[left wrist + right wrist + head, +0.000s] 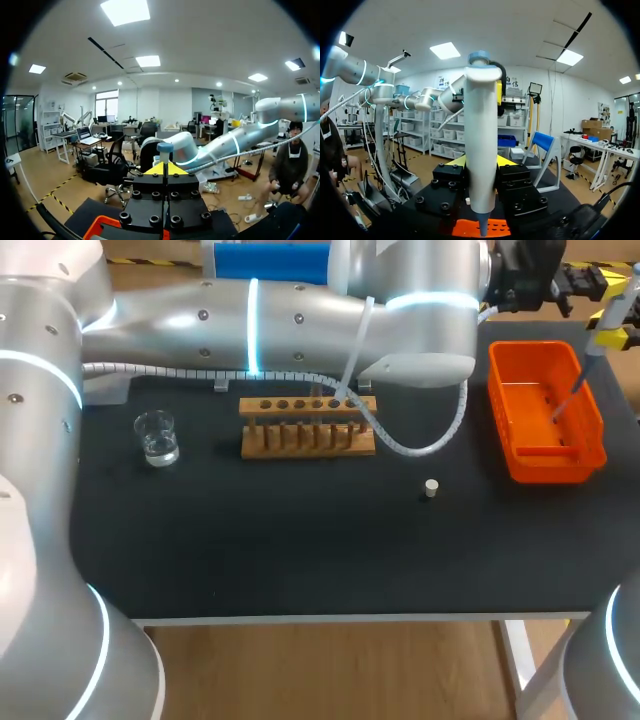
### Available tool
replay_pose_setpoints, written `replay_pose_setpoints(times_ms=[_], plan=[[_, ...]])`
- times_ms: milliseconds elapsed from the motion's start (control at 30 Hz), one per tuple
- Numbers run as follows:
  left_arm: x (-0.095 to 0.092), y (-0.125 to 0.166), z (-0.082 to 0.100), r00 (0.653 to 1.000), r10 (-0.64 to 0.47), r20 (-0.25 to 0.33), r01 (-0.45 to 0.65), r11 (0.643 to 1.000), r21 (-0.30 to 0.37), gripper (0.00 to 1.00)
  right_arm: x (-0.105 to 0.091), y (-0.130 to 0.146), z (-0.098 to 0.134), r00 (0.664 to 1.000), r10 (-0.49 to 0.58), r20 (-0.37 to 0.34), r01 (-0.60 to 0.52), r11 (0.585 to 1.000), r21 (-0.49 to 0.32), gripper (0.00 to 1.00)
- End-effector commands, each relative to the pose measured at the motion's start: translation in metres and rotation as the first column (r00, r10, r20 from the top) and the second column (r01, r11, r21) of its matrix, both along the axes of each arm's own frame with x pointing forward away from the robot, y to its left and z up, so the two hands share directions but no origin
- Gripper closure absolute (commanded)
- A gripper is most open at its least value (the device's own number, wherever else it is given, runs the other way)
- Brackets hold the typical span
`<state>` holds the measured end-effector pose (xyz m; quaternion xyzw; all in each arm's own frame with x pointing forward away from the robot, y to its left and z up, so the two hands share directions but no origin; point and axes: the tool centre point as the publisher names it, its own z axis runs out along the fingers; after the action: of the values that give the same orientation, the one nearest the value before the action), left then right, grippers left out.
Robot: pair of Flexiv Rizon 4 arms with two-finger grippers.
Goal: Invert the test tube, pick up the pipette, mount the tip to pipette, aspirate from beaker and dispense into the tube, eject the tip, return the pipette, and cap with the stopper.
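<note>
Right wrist view: my right gripper pinches the white, blue-capped plastic pipette upright, nose down, seemingly just above the orange plastic bin.

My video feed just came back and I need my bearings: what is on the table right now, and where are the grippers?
beaker: one, clear, table's left, liquid inside
rack: one, wooden, mid table
stopper: one, pale, lying in front of the rack's right end
bin: one, orange, table's right
pipette: one, white with blue top, held over the bin
table: one, black
left gripper: yellow tips, shut, at the pipette's top
right gripper: yellow tips, shut on the pipette
</note>
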<state>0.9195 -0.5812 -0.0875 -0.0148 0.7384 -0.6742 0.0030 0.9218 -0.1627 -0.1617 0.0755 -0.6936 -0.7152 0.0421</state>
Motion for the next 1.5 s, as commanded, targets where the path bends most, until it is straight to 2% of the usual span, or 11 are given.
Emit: replay_pose_setpoints(times_ms=[33, 267, 433, 467, 500, 533, 700, 967, 1167, 1500], plan=[[0.003, -0.007, -0.024, 1.0, -0.002, -0.007, 0.002, 1.0, 0.0, 1.0, 0.003, 0.0, 0.014, 1.0, 0.008, 0.0, -0.008, 1.0, -0.004, 1.0], [0.004, -0.006, -0.023, 1.0, 0.002, -0.012, -0.002, 1.0, -0.004, 1.0, 0.003, 0.0, 0.014, 1.0, 0.008, 0.0, -0.008, 1.0, -0.004, 1.0], [0.005, 0.002, -0.003, 0.999, 0.045, 0.021, -0.045, 0.999, -0.03, 1.0, 0.003, 0.0, 0.014, 1.0, 0.008, 0.0, -0.008, 1.0, -0.004, 1.0], [0.005, 0.004, 0.004, 0.998, 0.052, 0.038, -0.051, 0.998, -0.026, 0.82, 0.003, 0.0, 0.014, 1.0, 0.008, 0.0, -0.008, 1.0, -0.004, 1.0], [0.005, 0.007, 0.011, 0.997, 0.065, 0.048, -0.064, 0.998, -0.028, 0.22, 0.003, 0.0, 0.014, 1.0, 0.008, 0.0, -0.008, 1.0, -0.004, 1.0], [0.006, 0.009, 0.016, 0.996, 0.071, 0.054, -0.069, 0.997, -0.031, 0.0, 0.003, 0.0, 0.014, 1.0, 0.008, 0.0, -0.008, 1.0, -0.004, 1.0], [0.008, 0.022, 0.039, 0.994, 0.073, 0.076, -0.072, 0.997, -0.014, 0.0, 0.003, 0.0, 0.014, 1.0, 0.008, 0.0, -0.008, 1.0, -0.004, 1.0], [0.008, 0.055, 0.051, 0.998, 0.022, 0.061, -0.025, 0.998, 0.05, 0.0, 0.003, 0.0, 0.014, 1.0, 0.008, 0.0, -0.008, 1.0, -0.004, 1.0], [-0.002, 0.091, 0.05, 0.999, 0.005, 0.046, -0.008, 0.997, 0.071, 0.0, 0.003, 0.0, 0.014, 1.0, 0.008, 0.0, -0.008, 1.0, -0.004, 1.0], [-0.026, 0.152, 0.034, 0.994, 0.026, 0.111, -0.036, 0.995, 0.09, 0.0, 0.003, 0.0, 0.014, 1.0, 0.008, 0.0, -0.008, 1.0, -0.004, 1.0]])
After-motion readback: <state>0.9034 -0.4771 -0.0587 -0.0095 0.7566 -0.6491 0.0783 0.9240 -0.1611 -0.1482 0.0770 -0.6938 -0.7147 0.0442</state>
